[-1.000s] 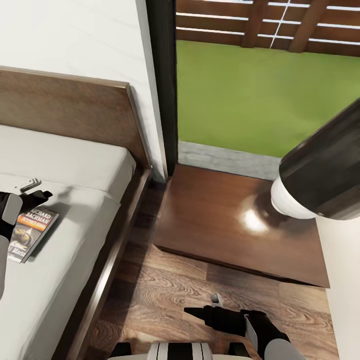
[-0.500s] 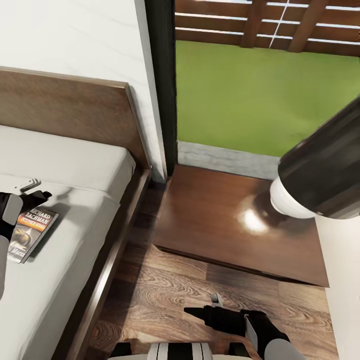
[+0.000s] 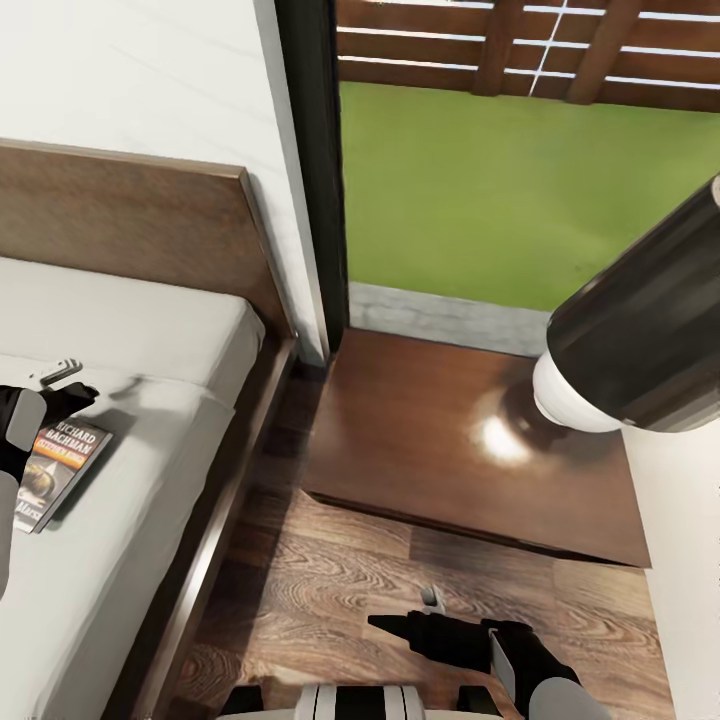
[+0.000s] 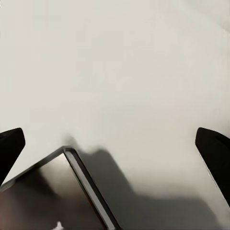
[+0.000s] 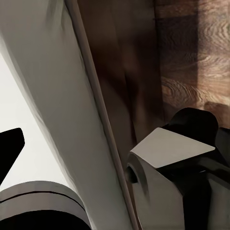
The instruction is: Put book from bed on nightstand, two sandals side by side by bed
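a home bedroom here: bed (image 3: 120, 330) with wooden headboard (image 3: 130, 225), nightstand (image 3: 420, 440) under a hanging lamp (image 3: 630, 350), plank floor (image 3: 330, 590), window (image 3: 520, 150) onto lawn.

Nightstand top (image 3: 420, 440): bare and open on the side toward the bed; the lamp (image 3: 620, 350) hung over its right part.
Floor strip (image 3: 400, 580): free between bed frame (image 3: 215, 520) and nightstand.
Mattress (image 3: 130, 340): open around the book (image 3: 55, 472); headboard (image 3: 140, 230) closed it behind.
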